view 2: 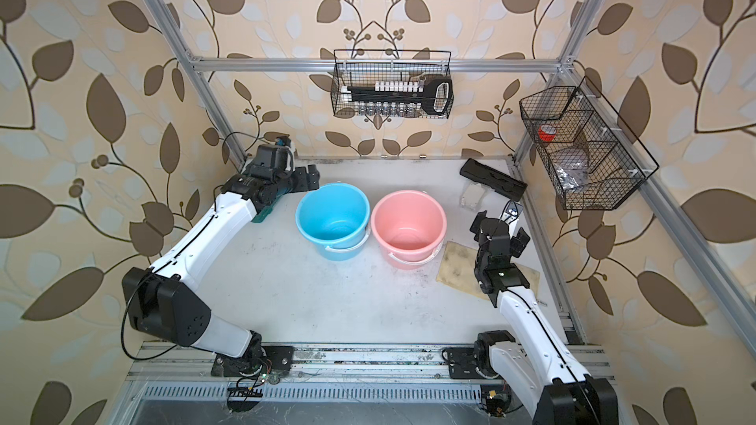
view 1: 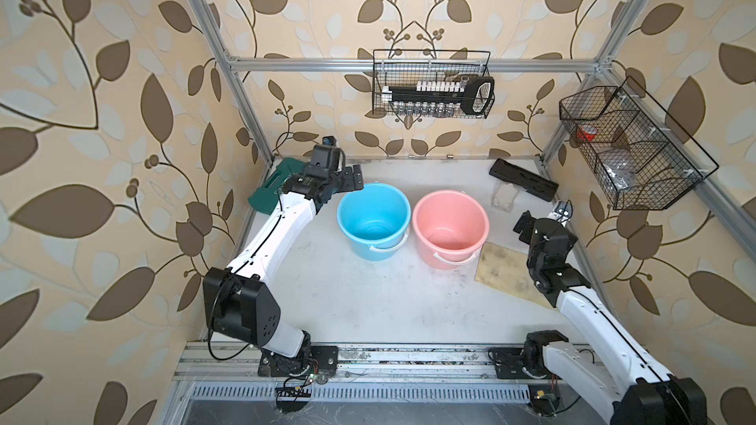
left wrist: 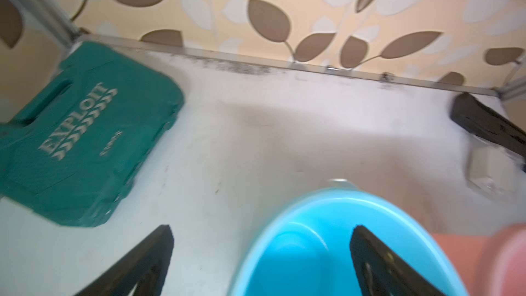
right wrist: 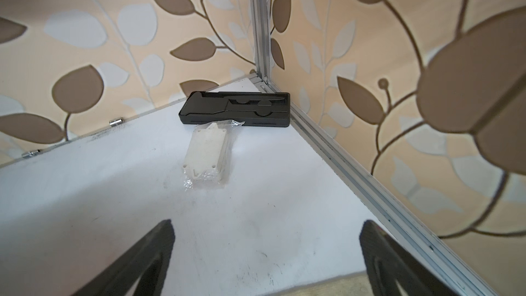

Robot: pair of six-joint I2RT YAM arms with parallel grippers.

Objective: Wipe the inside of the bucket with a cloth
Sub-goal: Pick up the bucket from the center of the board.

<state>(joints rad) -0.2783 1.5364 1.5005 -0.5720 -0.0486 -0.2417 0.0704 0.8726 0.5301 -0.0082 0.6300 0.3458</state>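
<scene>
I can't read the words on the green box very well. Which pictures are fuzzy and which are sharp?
Left wrist view: smeared all over, so the green case and blue bucket look soft. Right wrist view: sharp, and the black tray is crisp. Both top views: clear and evenly lit, and the cloth is easy to see.

The left arm (view 1: 278,235) is leaning from its base at seven o'clock toward eleven o'clock, with the left gripper (view 1: 354,177) pointing toward three o'clock, jaws standing wide apart and gripping nothing. The right arm (view 1: 589,316) is leaning from five o'clock toward two o'clock. The right gripper (right wrist: 267,224) is pointing toward one o'clock, equally spread and empty.
</scene>
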